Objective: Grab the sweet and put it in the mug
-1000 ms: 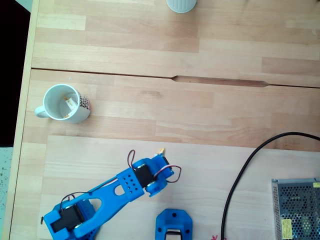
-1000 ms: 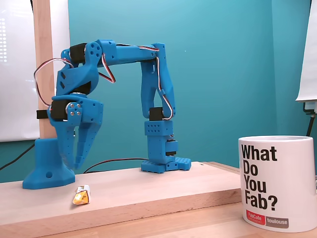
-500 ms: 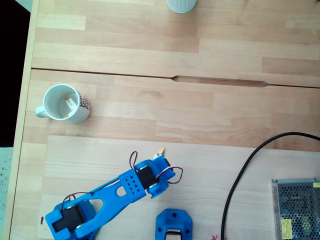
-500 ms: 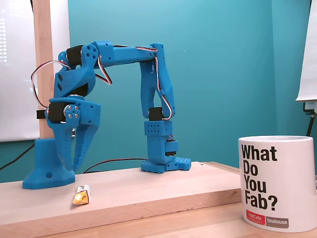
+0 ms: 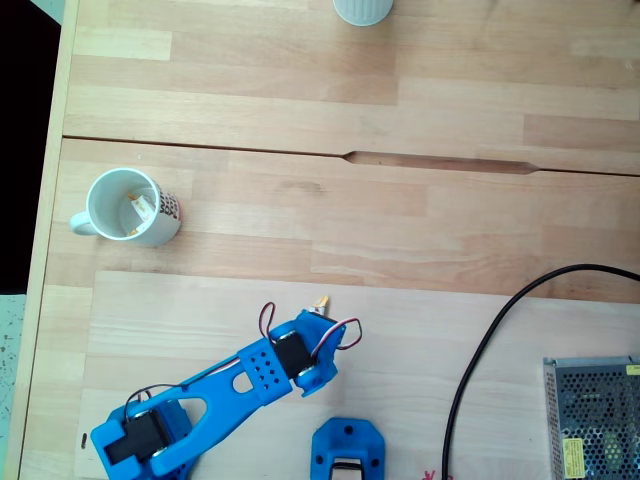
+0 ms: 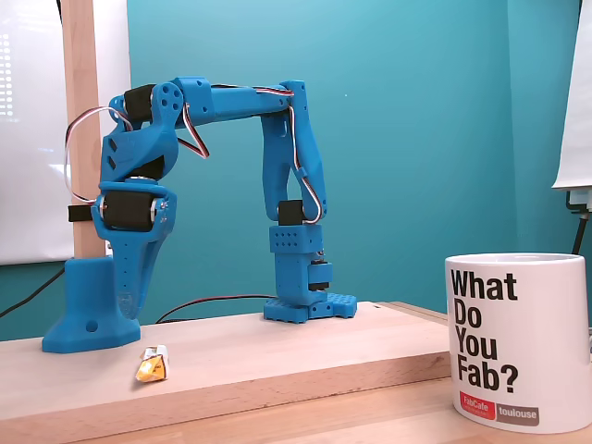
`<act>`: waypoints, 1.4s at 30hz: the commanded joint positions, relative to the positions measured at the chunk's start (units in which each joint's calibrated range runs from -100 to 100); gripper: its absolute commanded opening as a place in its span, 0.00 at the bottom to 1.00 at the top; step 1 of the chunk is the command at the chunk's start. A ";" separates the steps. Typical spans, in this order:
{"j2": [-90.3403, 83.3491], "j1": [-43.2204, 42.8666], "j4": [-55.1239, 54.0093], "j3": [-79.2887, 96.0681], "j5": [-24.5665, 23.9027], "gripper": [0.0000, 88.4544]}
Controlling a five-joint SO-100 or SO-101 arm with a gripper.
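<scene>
Since the earlier frames the blue 3D-printed gripper has swivelled at the wrist and now shows side-on, so I cannot tell how its jaws stand. It hangs above the pale wooden table. The small white ceramic mug with reddish dots stands well apart, a candy inside. The tiny white-and-yellow wrapped sweet lies on the board just below the fingertips.

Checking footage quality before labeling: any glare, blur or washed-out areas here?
In a fixed view from above, daylight washes out the table top; the sweet is tiny. In a fixed view from the side, lighting is even, and the foreground printed mug looks sharp.
</scene>
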 commanded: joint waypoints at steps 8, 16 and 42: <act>-0.32 0.13 0.83 -2.14 -6.84 0.03; -0.40 0.13 0.91 -2.06 -19.29 0.03; -0.06 0.13 0.34 -2.06 -45.96 0.03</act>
